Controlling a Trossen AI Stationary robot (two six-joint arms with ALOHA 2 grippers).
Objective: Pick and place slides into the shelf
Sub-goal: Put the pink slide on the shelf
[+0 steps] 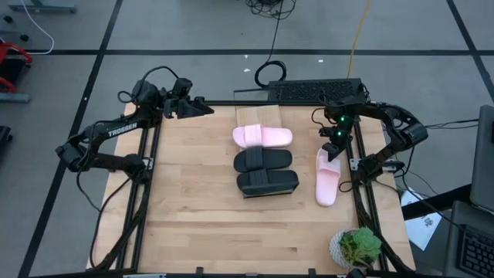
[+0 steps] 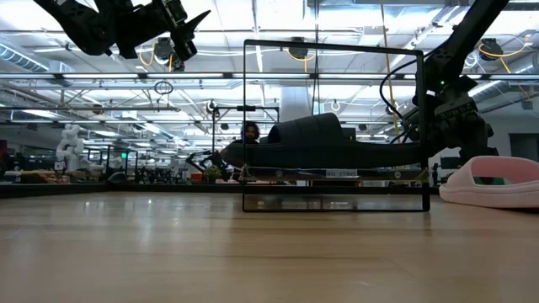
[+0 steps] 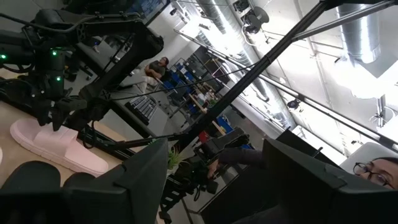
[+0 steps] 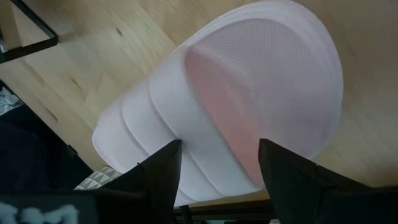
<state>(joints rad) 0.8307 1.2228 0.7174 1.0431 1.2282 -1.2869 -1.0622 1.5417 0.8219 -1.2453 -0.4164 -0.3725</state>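
Three slides sit on the shelf (image 1: 261, 116); last pink slide (image 1: 327, 177) lies on the worktop (image 1: 193, 216), right gripper (image 1: 333, 147) jaws apart above it; left gripper (image 1: 202, 108) parked, jaws apart

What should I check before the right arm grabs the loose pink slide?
1. Right end effector open over the loose pink slide: ok.
2. That slide flat on the table, apart from the others: ok.
3. Shelf has room beyond the other pink slide and black slides: cannot tell.
4. Left end effector raised, away from the shelf: ok.
5. Plant outside the path: ok.
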